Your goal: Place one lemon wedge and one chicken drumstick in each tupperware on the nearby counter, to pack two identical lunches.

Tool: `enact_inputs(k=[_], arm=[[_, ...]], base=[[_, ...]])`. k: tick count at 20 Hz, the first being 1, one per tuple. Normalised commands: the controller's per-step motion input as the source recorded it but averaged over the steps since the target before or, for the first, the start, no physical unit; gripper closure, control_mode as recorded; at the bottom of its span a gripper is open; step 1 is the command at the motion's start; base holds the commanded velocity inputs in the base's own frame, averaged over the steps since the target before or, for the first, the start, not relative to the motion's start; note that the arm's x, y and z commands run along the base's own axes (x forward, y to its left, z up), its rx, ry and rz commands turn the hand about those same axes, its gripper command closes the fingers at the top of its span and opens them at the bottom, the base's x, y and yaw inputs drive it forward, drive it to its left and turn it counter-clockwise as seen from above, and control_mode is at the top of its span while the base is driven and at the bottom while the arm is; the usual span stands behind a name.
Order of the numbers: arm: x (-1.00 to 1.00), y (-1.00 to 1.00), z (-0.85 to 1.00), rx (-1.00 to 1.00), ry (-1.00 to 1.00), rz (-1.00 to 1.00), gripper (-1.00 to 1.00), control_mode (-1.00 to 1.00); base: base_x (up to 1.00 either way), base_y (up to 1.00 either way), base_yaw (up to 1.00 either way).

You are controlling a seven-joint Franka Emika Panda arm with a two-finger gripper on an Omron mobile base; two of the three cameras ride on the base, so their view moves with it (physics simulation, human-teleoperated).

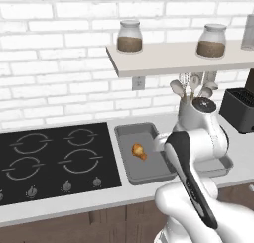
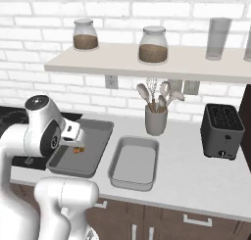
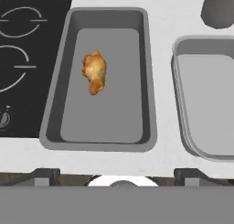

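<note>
Leftmost, the stovetop (image 3: 23, 58) borders the first tupperware (image 3: 59, 81), where the drumstick (image 3: 94, 72) lies alone on its floor, toward the far end. Above that tray the gripper (image 3: 119, 175) hangs with jaws spread wide, gripping nothing. Just right sits the second tupperware (image 3: 205, 104), then the utensil pot (image 2: 156, 120) and toaster (image 2: 222, 131) on the counter (image 2: 196, 180)

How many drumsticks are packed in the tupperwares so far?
1. A chicken drumstick lies in the tupperware next to the stovetop; the other tupperware, beside it, holds none.
</note>
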Motion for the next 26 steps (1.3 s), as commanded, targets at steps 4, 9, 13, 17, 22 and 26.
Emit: enact_inputs(k=[4,9,13,17,22,26], arm=[[-0.75,-0.04,0.10,0.00,-0.05,0.00,-1.00,-1.00],[-0.57,-0.03,-0.34,0.00,0.00,0.00,-1.00,1.00],[0.00,0.00,0.00,0.00,0.00,0.00,-1.00,1.00],[0.00,0.00,0.00,0.00,0.00,0.00,-1.00,1.00],[0.00,0.00,0.00,0.00,0.00,0.00,-1.00,1.00],[0.00,0.00,0.00,0.00,0.00,0.00,-1.00,1.00]], base=[[0.00,0.00,0.00],[-0.18,-0.02,0.00],[-1.00,-0.29,0.00],[-1.00,-0.54,-0.01],[-0.98,-0.83,-0.09],[-0.84,-0.87,-0.12]])
